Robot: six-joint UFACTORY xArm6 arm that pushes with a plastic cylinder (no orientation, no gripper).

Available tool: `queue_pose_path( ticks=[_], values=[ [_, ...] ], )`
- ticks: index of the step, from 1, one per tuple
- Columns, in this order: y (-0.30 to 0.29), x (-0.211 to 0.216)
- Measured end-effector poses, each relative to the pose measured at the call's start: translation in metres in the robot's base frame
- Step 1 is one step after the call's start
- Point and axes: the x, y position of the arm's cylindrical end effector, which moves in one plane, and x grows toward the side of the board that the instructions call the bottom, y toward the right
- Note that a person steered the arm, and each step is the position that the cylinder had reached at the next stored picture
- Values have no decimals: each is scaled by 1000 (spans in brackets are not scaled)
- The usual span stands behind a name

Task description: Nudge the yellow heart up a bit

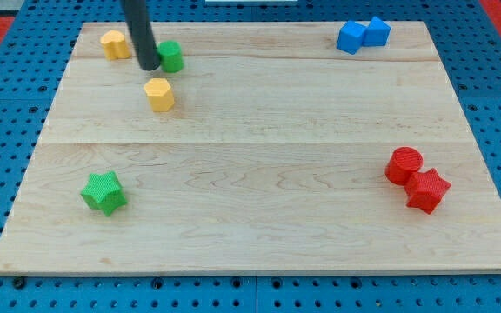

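Camera view | my tip [148,66] — hides green block's [172,56] left edge | no hand — rod only

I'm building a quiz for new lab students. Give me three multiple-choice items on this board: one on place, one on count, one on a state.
1. Where is my tip?
A. by the green star
B. between a yellow block and a green block at the view's top left
C. beside the blue blocks

2. How many red blocks?
A. one
B. two
C. three

3. The two blue blocks are:
A. touching
B. far apart
C. stacked

B: the rod ends between the yellow block and green block.
B: two red blocks show.
A: the blue blocks meet.
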Motion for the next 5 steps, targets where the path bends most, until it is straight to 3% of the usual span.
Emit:
queue_pose_path(
  ticks=[2, 3, 5],
  values=[
    [89, -20],
    [93, -15],
    [-61, -13]
  ],
)
